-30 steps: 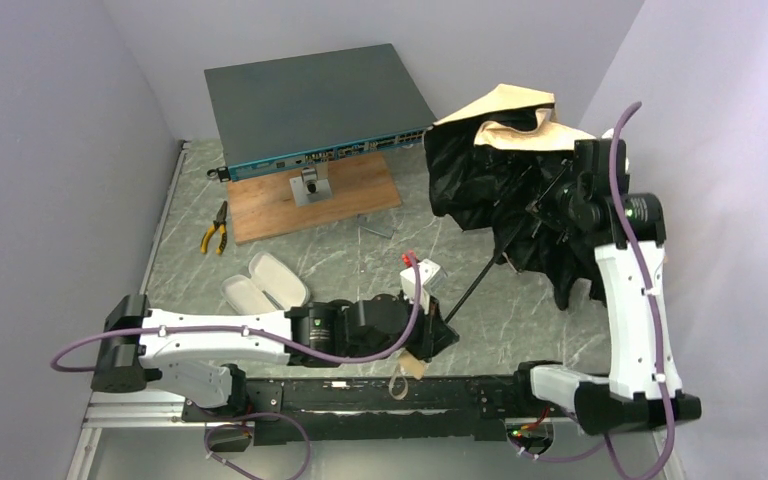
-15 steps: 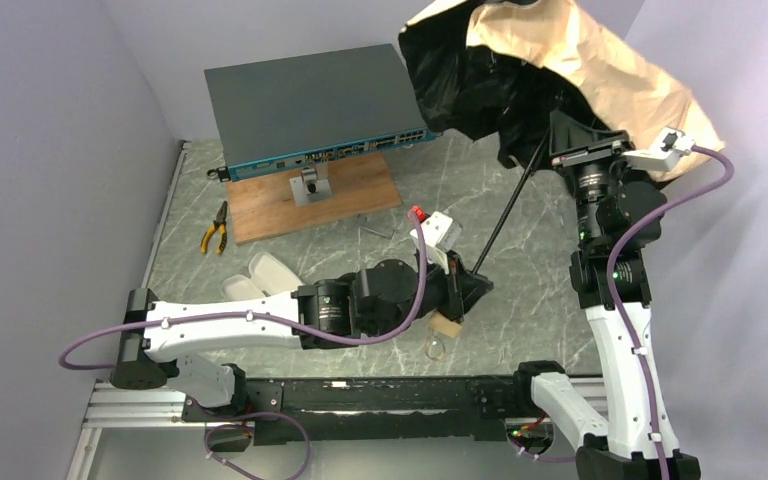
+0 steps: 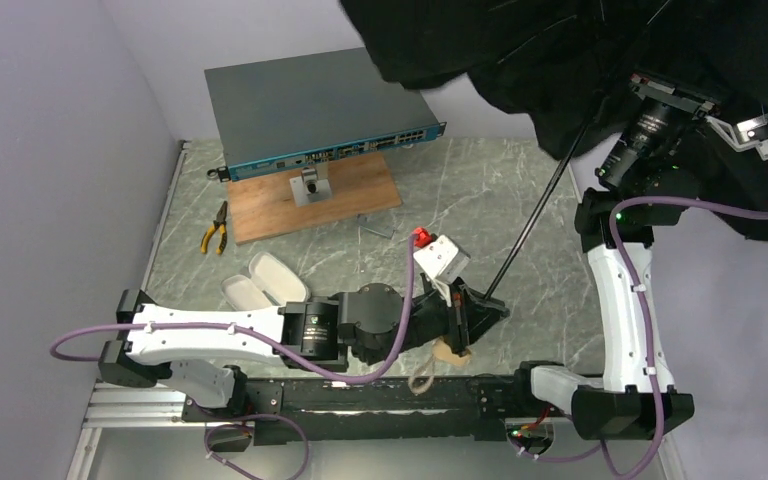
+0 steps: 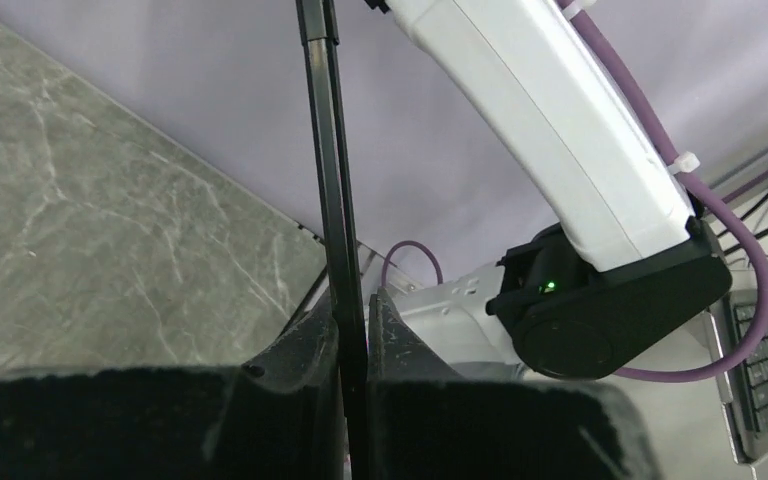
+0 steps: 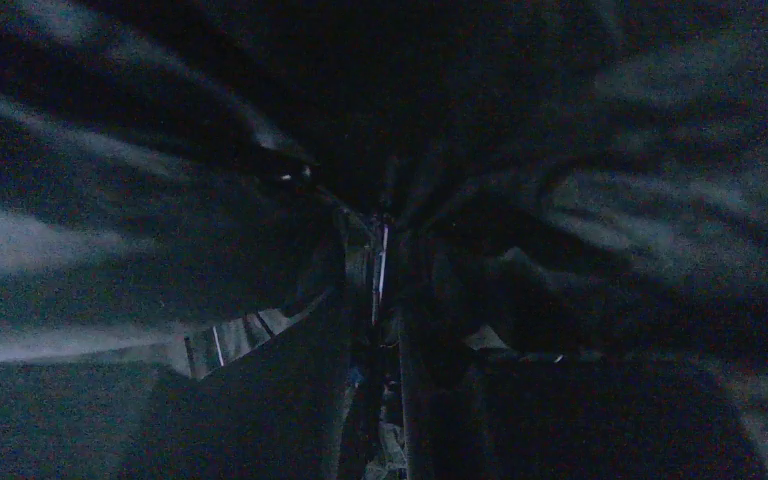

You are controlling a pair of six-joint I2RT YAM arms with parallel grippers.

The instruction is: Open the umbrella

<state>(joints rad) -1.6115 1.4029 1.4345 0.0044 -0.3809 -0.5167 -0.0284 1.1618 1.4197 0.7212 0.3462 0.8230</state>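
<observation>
The umbrella's canopy (image 3: 580,50) spreads wide across the top right, its black lining facing the top camera. Its thin black shaft (image 3: 535,220) slants down to my left gripper (image 3: 485,305), which is shut on the shaft's lower end. The tan handle (image 3: 452,350) and beige strap (image 3: 422,378) hang just below it. In the left wrist view the shaft (image 4: 332,200) runs straight up from between the closed jaws of my left gripper (image 4: 352,320). My right gripper (image 5: 375,330) is raised under the canopy lining (image 5: 560,150), its jaws close together on the umbrella's dark central parts.
A grey network switch (image 3: 310,100) rests on a wooden board (image 3: 340,200) at the back. Yellow-handled pliers (image 3: 214,228) lie at the left. A whitish oblong case shell (image 3: 265,282) sits beside the left arm. The right arm's base (image 4: 610,300) stands at the front right.
My right arm has risen and the canopy has gone from a crumpled bundle to a wide spread overhead. My left gripper has shifted right with the shaft, which now stands steeper.
</observation>
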